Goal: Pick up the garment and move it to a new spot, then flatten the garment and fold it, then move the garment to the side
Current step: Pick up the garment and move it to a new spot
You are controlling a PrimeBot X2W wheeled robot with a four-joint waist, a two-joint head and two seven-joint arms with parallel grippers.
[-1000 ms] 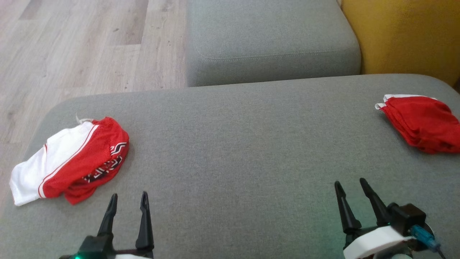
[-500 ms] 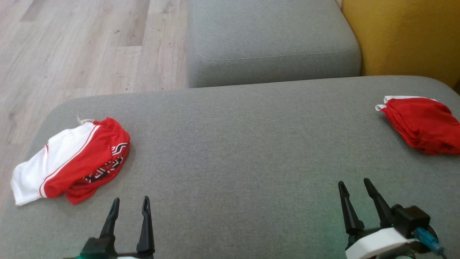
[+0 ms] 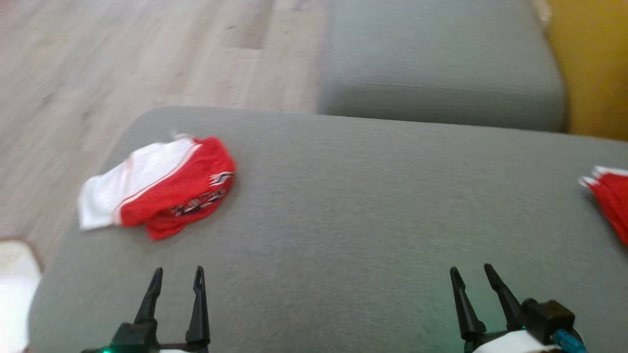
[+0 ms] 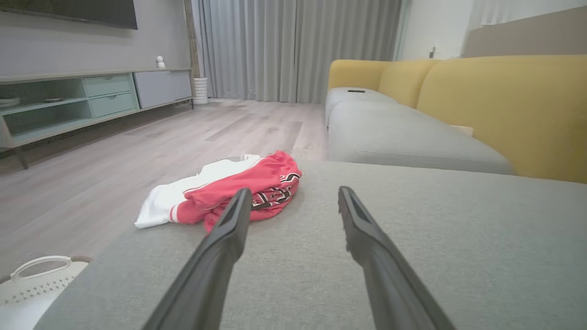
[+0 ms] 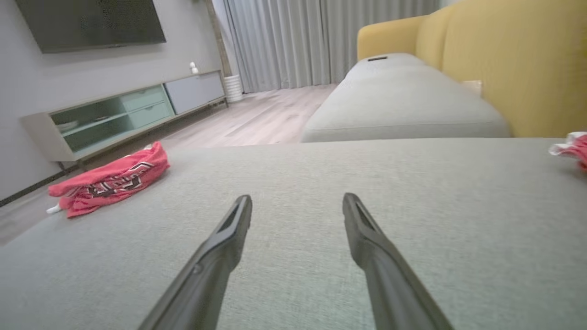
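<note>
From the head, a big grey seat [image 3: 373, 211] lies in front of the robot. The garment [image 3: 167, 193], red and white with dark letters, lies in a bunched heap near the seat's far left corner. The left gripper [image 3: 178, 269] is at the bottom left and the right gripper [image 3: 471, 268] at the bottom right. Both hang over bare seat with their fingers wide apart and nothing in them. A second red cloth [image 3: 611, 206] with a white edge lies at the far right of the seat, well apart from the garment. Past the seat is the wood floor [image 3: 98, 73]. In the left wrist view, the left gripper [image 4: 293, 190] has its jaws spread, with nothing between them. The garment [image 4: 257, 176] lies just ahead, a little to the left, at the seat's edge. A white basket [image 4: 27, 288] with a handle stands on the floor beside the seat. You cannot tell what is inside it. A long cabinet [image 4: 91, 98] by the wall has open shelves with a few small things, too small to make out. In the right wrist view, the right gripper [image 5: 297, 196] has its jaws spread and bare too. The garment [image 5: 114, 181] lies far off to the left. The red cloth [image 5: 571, 149] peeks in at the right edge.
</note>
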